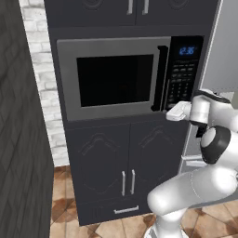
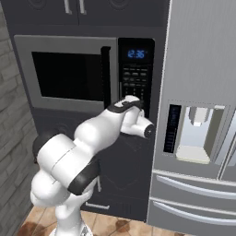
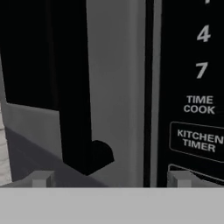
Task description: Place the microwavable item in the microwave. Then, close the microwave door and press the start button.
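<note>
Pressing start next: door (image 1: 111, 79) looks shut, my gripper (image 3: 111, 179) spread wide, empty; keypad (image 3: 192, 96) sits just right, so I shift there.

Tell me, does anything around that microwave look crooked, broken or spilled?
Nothing stands out. The microwave door sits shut and square in its frame, the keypad panel shows a lit blue display, and the cabinet doors below hang straight. The gripper hovers close to the panel's lower corner.

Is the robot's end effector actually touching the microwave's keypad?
Cannot tell. The hand view shows the keypad very close, but no contact or gap at the end effector.
</note>
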Tool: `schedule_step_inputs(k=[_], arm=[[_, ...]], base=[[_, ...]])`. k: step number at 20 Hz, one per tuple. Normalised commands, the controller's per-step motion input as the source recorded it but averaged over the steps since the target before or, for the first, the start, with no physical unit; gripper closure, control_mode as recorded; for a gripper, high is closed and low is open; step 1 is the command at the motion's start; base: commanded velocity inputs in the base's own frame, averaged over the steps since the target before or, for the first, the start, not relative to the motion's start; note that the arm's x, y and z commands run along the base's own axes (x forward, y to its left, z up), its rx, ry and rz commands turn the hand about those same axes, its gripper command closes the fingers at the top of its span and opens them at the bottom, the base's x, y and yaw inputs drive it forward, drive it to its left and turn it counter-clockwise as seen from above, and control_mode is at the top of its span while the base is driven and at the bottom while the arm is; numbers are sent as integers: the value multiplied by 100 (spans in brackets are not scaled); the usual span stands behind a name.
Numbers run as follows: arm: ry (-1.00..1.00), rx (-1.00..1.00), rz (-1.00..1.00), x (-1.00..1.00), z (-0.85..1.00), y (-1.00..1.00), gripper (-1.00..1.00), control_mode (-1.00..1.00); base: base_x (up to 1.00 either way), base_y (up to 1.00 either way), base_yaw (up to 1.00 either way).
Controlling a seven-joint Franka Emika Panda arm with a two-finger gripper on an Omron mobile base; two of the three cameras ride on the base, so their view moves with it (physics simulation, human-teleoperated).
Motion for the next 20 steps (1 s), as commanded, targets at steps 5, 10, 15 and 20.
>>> schedule_step_inputs(k=[5, 10, 15, 20], arm=[[0, 0, 0, 46, -16, 0, -100, -100], [0, 0, 0, 50, -27, 0, -100, -100], [1, 0, 0, 54, -33, 0, -100, -100], [2, 0, 0, 48, -33, 0, -100, -100]], base=[[0, 0, 0], [0, 0, 0], [0, 0, 0], [0, 0, 0]])
